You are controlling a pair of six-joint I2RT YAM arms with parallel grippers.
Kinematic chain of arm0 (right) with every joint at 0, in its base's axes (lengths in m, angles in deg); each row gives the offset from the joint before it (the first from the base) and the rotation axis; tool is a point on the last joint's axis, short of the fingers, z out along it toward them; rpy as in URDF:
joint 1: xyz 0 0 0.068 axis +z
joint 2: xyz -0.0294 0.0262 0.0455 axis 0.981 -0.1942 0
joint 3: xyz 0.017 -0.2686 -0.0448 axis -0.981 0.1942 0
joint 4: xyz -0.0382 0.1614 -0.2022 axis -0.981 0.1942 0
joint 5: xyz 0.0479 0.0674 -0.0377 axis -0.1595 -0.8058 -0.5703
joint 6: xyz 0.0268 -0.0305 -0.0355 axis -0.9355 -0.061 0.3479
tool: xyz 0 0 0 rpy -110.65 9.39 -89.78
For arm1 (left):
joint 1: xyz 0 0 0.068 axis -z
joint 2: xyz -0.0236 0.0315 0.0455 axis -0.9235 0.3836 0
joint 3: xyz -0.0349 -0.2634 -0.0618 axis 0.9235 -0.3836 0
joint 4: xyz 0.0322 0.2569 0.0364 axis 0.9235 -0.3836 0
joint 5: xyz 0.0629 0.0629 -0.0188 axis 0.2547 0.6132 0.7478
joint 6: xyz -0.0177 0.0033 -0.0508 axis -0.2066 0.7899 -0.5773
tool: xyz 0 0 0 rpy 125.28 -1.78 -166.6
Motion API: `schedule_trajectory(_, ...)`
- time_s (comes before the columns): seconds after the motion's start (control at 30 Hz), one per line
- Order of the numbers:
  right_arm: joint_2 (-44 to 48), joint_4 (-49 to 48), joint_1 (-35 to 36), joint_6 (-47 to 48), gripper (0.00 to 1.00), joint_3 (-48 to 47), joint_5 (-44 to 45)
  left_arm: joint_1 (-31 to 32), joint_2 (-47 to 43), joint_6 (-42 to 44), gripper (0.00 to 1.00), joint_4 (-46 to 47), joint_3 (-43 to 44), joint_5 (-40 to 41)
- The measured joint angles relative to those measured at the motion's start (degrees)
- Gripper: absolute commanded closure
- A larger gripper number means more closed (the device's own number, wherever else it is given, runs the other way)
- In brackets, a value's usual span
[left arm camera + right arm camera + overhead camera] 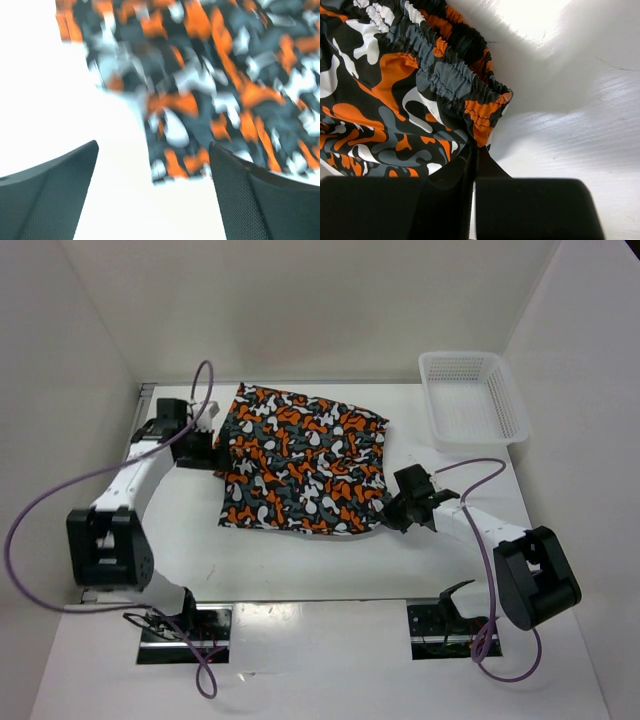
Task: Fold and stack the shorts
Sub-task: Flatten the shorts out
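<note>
The shorts (305,460), printed in orange, grey, black and white, lie spread flat in the middle of the white table (300,565). My left gripper (214,443) is open at the shorts' left edge. In the left wrist view its two black fingers straddle a corner of the shorts (210,75), with my left gripper (154,146) holding nothing. My right gripper (386,510) is at the shorts' near right corner. In the right wrist view my right gripper (479,151) is shut on the elastic waistband end of the shorts (385,80).
A white plastic mesh basket (468,359) stands at the far right corner of the table, with nothing visible in it. White walls close in the left, back and right. Purple cables loop beside both arms.
</note>
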Motion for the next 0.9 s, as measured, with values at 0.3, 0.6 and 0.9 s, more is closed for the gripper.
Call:
schedule_trajectory(0.3,0.0,-0.4,0.5,-0.2,1.00,-0.1,0.2,-0.7,-18.3,0.0,0.07,-0.9,-27.8,-5.7)
schedule_trajectory(0.6,-0.3,-0.9,1.0,1.2,1.00,-0.4,-0.4,-1.3,-23.3,0.0,0.08,4.7,-35.6,-8.9)
schedule_trajectory(0.9,-1.0,-1.4,1.0,2.2,1.00,-0.5,-1.0,-1.9,-30.3,0.0,0.09,11.1,-45.2,-12.1)
